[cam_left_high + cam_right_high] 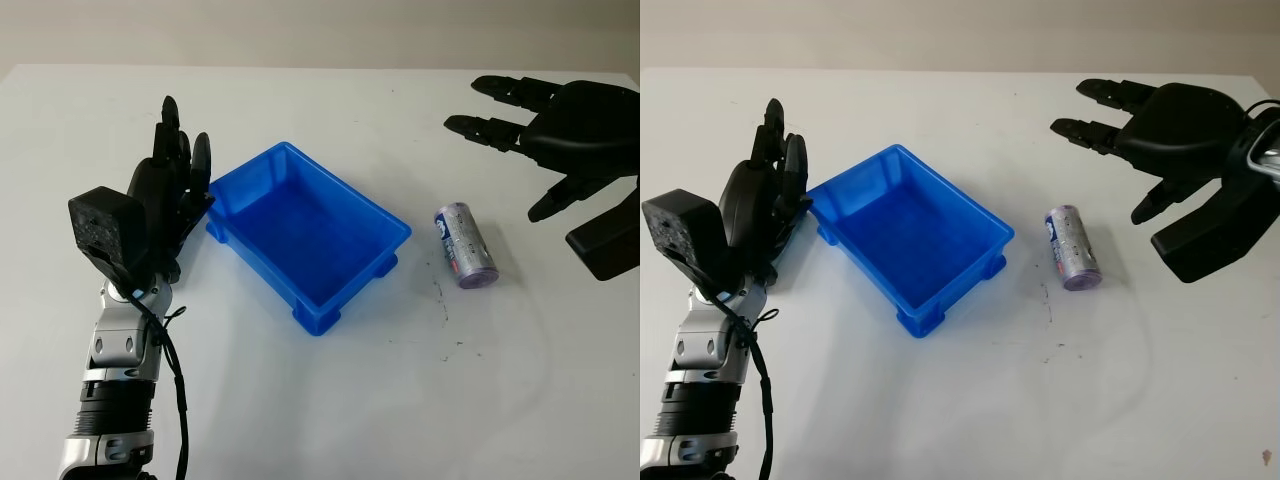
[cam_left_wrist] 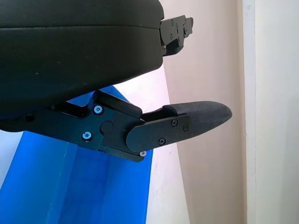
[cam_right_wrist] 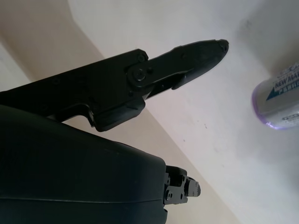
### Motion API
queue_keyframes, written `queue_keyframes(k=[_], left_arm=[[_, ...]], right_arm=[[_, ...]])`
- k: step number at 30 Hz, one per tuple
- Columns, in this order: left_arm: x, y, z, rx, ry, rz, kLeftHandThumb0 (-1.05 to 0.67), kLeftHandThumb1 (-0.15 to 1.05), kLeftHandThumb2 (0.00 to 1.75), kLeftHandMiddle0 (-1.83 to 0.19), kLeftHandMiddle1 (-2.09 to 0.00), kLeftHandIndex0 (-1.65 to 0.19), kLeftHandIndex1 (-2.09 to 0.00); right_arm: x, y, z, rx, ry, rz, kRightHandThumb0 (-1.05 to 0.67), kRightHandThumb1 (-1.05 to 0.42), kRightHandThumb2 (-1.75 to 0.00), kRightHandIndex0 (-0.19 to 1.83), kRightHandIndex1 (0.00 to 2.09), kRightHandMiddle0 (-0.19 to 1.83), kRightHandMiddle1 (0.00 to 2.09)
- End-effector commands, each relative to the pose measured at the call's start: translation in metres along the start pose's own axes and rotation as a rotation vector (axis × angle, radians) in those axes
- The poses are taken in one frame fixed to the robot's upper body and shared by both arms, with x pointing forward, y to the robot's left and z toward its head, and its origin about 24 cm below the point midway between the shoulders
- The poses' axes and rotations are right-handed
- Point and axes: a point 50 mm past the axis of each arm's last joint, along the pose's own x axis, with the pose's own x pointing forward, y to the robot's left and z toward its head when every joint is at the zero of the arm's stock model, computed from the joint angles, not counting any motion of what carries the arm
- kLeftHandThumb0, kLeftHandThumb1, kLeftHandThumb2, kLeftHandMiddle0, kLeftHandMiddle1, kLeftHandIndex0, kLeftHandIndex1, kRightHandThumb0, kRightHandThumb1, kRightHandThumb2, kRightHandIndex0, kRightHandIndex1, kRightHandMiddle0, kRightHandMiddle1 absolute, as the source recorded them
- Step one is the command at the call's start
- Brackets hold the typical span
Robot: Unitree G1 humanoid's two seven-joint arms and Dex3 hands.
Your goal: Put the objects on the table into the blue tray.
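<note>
Here the purple can (image 1: 465,246) lies on its side on the white table (image 1: 400,400), just to the right of the blue tray (image 1: 306,232) and clear of it — the tray holds nothing yet. The right hand (image 1: 560,140) hovers open above and to the right of the can, grasping nothing, while the left hand (image 1: 165,195) stands open against the tray's left wall. To take the can well, I judge the right hand should come down over its middle with fingers across the round body, since a lying cylinder will likely roll if nudged from one side — then lift clear of the tray rim
</note>
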Motion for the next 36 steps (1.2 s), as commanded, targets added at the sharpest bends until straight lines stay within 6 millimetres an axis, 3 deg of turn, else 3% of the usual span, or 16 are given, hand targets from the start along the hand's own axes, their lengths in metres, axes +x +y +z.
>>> queue_keyframes(k=[1,11,14,16,18,19,25,36], left_arm=[[0.002,0.0,0.003,-0.002,-0.02,-0.004,-0.76,1.05,0.64,0.19,0.0,0.19,0.0],[0.004,-0.002,0.002,-0.009,-0.013,-0.002,-0.78,1.05,0.63,0.19,0.0,0.19,0.0],[0.004,-0.002,0.002,-0.012,-0.015,-0.002,-0.76,1.05,0.64,0.19,0.0,0.19,0.0],[0.004,-0.002,0.002,-0.011,-0.014,-0.003,-0.76,1.05,0.63,0.19,0.0,0.19,0.0],[0.004,-0.002,0.002,-0.012,-0.015,-0.001,-0.76,1.05,0.63,0.19,0.0,0.19,0.0],[0.004,-0.002,0.003,-0.012,-0.015,0.0,-0.76,1.05,0.63,0.19,0.0,0.19,0.0],[0.005,-0.002,0.003,0.001,-0.017,-0.005,-0.76,1.05,0.64,0.19,0.0,0.19,0.0],[0.005,-0.002,0.002,0.0,-0.017,-0.002,-0.77,1.05,0.63,0.19,0.0,0.19,0.0]], right_arm=[[-0.008,-0.005,-0.008,-0.044,0.0,-0.034,-0.8,-1.04,-0.07,-0.15,0.05,-0.12,0.03],[-0.012,0.0,0.007,-0.137,-0.194,-0.137,-0.64,-1.04,-0.07,-0.1,0.06,-0.05,0.07],[-0.013,0.003,0.013,-0.169,-0.271,-0.209,-0.53,-1.05,-0.08,0.0,0.09,0.04,0.1],[-0.012,0.005,0.017,-0.177,-0.322,-0.256,-0.34,-1.05,-0.22,0.07,0.1,0.09,0.11],[-0.012,0.007,0.021,-0.191,-0.375,-0.269,-0.26,-1.05,-0.27,0.1,0.09,0.11,0.12],[-0.012,0.008,0.022,-0.193,-0.395,-0.274,-0.24,-1.05,-0.23,0.13,0.09,0.14,0.12],[-0.014,0.016,0.024,-0.236,-0.469,-0.298,-0.25,-1.04,-0.08,0.21,0.08,0.22,0.12],[-0.013,0.019,0.024,-0.245,-0.486,-0.241,-0.28,-1.04,-0.08,0.22,0.06,0.23,0.09]])
